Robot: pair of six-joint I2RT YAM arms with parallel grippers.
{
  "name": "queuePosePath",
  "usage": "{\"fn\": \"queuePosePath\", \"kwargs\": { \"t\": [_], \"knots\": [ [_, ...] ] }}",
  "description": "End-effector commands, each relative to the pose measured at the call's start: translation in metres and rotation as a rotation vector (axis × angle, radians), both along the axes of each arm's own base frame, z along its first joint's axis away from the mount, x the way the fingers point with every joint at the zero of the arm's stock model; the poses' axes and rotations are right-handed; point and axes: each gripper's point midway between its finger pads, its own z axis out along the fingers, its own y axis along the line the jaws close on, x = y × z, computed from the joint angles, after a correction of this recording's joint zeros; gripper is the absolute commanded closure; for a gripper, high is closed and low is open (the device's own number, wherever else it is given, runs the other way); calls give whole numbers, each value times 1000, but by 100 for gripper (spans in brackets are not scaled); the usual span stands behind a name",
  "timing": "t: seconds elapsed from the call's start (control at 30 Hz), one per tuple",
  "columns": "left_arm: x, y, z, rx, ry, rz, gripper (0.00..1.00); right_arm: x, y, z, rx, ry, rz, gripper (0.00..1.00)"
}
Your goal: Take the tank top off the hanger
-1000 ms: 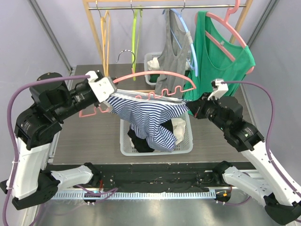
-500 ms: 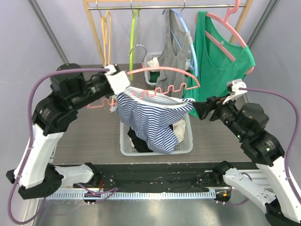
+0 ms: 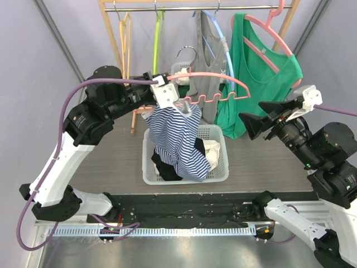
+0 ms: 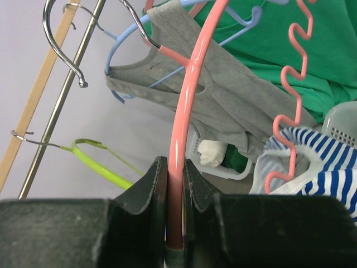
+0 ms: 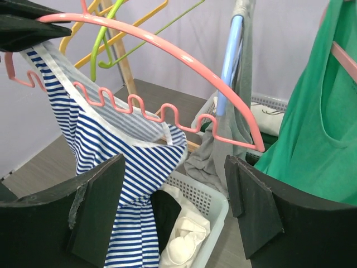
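Note:
The tank top (image 3: 175,139) is blue-and-white striped. It hangs bunched from the left end of a pink hanger (image 3: 217,78), and its lower end drapes into the white basket (image 3: 222,167). My left gripper (image 3: 165,95) is shut on the hanger's pink arm (image 4: 187,95), holding it high over the basket. In the left wrist view the striped cloth (image 4: 323,162) hooks on the wavy lower bar. My right gripper (image 3: 254,124) stands open to the right, apart from the cloth. The right wrist view shows the tank top (image 5: 117,151) and the hanger (image 5: 167,47) beyond the empty right gripper (image 5: 175,190).
Behind hangs a rail with a green top (image 3: 262,61) on a pink hanger and a grey top (image 3: 206,56) on a blue hanger. Empty lime (image 3: 158,39) and orange (image 3: 125,44) hangers hang there too. The basket holds black and cream clothes. Another white basket (image 3: 179,70) stands farther back.
My right gripper has let go of the tank top, opened, and drawn back up and to the right. My left arm moved the hanger to the right; the striped cloth slid to its left end.

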Motion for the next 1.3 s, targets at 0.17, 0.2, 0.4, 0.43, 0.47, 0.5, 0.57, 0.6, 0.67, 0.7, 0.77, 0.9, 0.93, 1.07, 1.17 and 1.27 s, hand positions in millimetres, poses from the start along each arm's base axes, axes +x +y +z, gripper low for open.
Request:
{"fn": "queuePosePath", "kwargs": {
  "t": [0.17,0.2,0.4,0.43,0.47,0.5,0.57,0.6,0.67,0.7,0.77,0.9,0.93,1.07,1.17,1.27],
  "knots": [
    [-68,14,15,-5,-64,-220,100,-16,29,43,-111,-121,208,22],
    [-73,16,13,3,-59,-238,100,-16,31,48,-114,-132,220,22],
    [-92,14,-7,59,-25,-328,100,-25,61,39,-145,-95,410,25],
    [-93,15,-8,72,-32,-334,100,-27,65,33,-152,-77,436,25],
    [-95,14,-11,77,-29,-343,100,-31,71,29,-156,-68,486,27],
    [-95,14,-12,82,-26,-345,100,-32,74,24,-161,-52,509,27],
    [-95,14,-14,86,-22,-348,100,-40,81,19,-164,-38,578,29],
    [-95,14,-14,84,-22,-348,100,-42,83,15,-167,-22,600,30],
    [-96,15,-14,87,-28,-347,100,-48,87,10,-170,-8,647,31],
    [-96,15,-14,88,-29,-349,100,-50,88,9,-171,-3,660,31],
    [-97,16,-13,85,-30,-347,100,-52,90,4,-172,11,681,31],
    [-99,16,-10,76,-29,-355,100,-51,92,-5,-177,38,695,33],
    [-100,16,-8,72,-33,-356,100,-50,93,-9,-179,50,696,35],
    [-101,18,-3,60,-40,-353,100,-53,95,-13,-175,66,715,44],
    [-99,18,4,50,-52,-342,100,-54,94,-16,-175,73,711,49],
    [-100,19,9,40,-59,-341,100,-54,91,-20,-175,80,698,54]
  ]
}}
